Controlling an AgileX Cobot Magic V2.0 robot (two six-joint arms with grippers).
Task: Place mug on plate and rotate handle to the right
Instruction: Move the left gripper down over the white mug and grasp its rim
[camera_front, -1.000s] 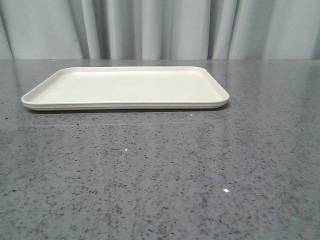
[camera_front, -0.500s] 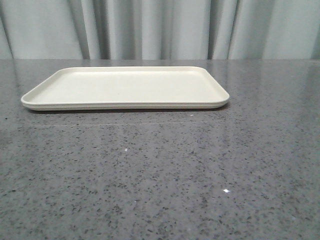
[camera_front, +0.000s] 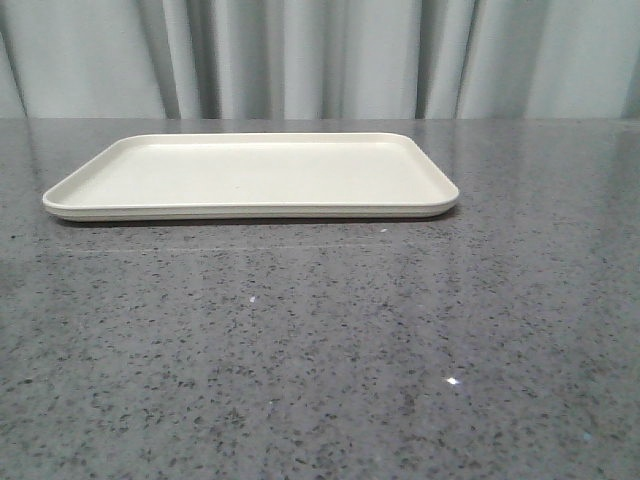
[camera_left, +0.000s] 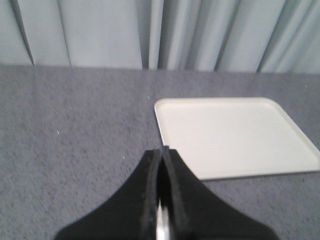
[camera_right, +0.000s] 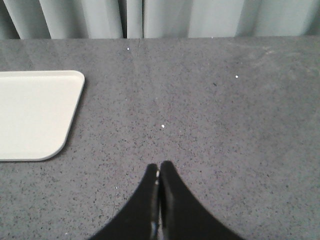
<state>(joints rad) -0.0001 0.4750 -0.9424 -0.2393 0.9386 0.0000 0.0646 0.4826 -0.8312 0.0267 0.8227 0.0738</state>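
- Comparing the front view with the two earlier looks a second and half a second back, I find nothing has changed: the large flat cream-white rectangular plate (camera_front: 250, 175) with its low raised rim sits in the same spot on the speckled dark grey stone table (camera_front: 320, 350), and nothing has come onto it.
- The plate is bare in all three views. It lies toward the back of the table, in front of the pale pleated curtain (camera_front: 320, 55).
- I cannot find the mug in any view, nor its handle, so I cannot say where it stands.
- My left gripper (camera_left: 161, 156) has its black fingers pressed together with only a thin seam between them, and it has hold of nothing. It hangs over bare table, near the plate's near corner but apart from it.
- My right gripper (camera_right: 159, 170) is likewise closed up tight and empty, over open table well off the plate's rounded corner.
- I read this as the task not yet started: no mug is grasped or placed.
- I judge the first need is to locate the mug, then part the fingers of whichever arm is closer.
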